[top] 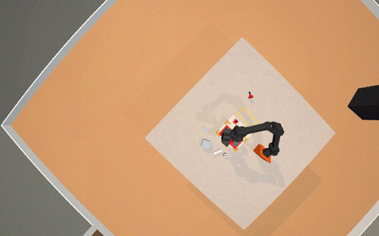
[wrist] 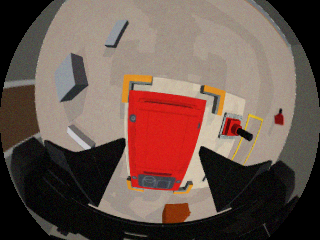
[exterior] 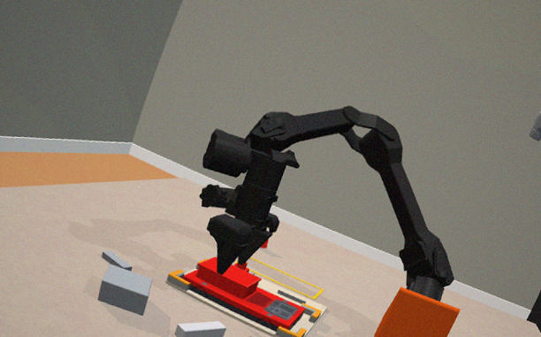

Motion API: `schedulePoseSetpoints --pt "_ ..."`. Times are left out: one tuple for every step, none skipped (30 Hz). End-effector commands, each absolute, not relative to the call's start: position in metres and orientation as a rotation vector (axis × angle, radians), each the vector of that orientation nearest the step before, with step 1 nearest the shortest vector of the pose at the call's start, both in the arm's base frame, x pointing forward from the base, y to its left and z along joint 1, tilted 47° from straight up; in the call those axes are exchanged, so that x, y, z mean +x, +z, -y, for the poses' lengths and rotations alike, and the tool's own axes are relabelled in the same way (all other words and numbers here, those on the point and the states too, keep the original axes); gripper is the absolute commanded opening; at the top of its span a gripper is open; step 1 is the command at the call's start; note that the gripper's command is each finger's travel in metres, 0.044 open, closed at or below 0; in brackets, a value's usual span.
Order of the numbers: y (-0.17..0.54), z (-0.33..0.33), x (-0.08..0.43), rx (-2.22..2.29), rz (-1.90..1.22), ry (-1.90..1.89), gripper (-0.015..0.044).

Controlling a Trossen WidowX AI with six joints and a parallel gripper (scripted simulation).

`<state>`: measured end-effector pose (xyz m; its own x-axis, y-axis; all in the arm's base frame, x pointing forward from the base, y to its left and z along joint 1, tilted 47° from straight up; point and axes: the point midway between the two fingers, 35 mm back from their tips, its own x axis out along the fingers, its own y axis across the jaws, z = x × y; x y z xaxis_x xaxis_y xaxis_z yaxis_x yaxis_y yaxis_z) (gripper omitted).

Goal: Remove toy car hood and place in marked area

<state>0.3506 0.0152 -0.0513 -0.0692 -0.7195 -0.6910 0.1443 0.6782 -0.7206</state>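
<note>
The job is at its opening stage. The hood, a raised red box shape, sits on the toy car, and the car lies on its pale base board between orange corner brackets. The marked area, a yellow outline beside the board, has no hood in it. Gripping, lifting, carrying across, setting down and letting go all remain to be done.

The gripper stands wide open with nothing between its fingers. It points almost straight down over the car, one finger to either side of the hood in the wrist view. In the exterior view the nearer fingertip overlaps the hood's side — whether it touches is hard to tell from this angle, though a small gap seems likely.

The arm rises from its orange base block, bends at a high elbow and reaches over to the car, its wrist turned downward. A red piece with a black lever stands on the board near one finger, between the hood and the yellow outline, so a low sideways carry could well knock it; lifting well up first looks the safer course.
</note>
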Motion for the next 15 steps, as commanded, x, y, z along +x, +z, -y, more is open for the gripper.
schedulePoseSetpoints --pt "-0.0527 -0.0130 0.3487 -0.513 -1.483 -0.763 0.0440" --pt "-0.0529 -0.0128 0.3487 -0.513 -1.483 -0.763 0.0440" --pt "-0.0531 -0.0126 0.3486 -0.513 -1.483 -0.763 0.0440" --pt "-0.0534 -0.0123 0.3486 -0.513 -1.483 -0.763 0.0440" --pt "-0.0537 -0.0119 0.3486 -0.513 -1.483 -0.763 0.0440" --pt "-0.0541 -0.0116 0.3486 -0.513 -1.483 -0.763 0.0440" --pt "-0.0544 -0.0112 0.3486 -0.513 -1.483 -0.763 0.0440" --pt "-0.0548 -0.0109 0.3485 -0.514 -1.483 -0.763 0.0440" --pt "-0.0551 -0.0105 0.3485 -0.514 -1.483 -0.763 0.0440" --pt "-0.0554 -0.0102 0.3485 -0.514 -1.483 -0.763 0.0440" --pt "-0.0558 -0.0098 0.3485 -0.514 -1.483 -0.763 0.0440" --pt "-0.0561 -0.0094 0.3484 -0.514 -1.483 -0.763 0.0440" --pt "-0.0564 -0.0091 0.3484 -0.514 -1.483 -0.763 0.0440" --pt "-0.0568 -0.0087 0.3484 -0.514 -1.483 -0.763 0.0440" --pt "-0.0571 -0.0084 0.3483 -0.514 -1.483 -0.763 0.0440"
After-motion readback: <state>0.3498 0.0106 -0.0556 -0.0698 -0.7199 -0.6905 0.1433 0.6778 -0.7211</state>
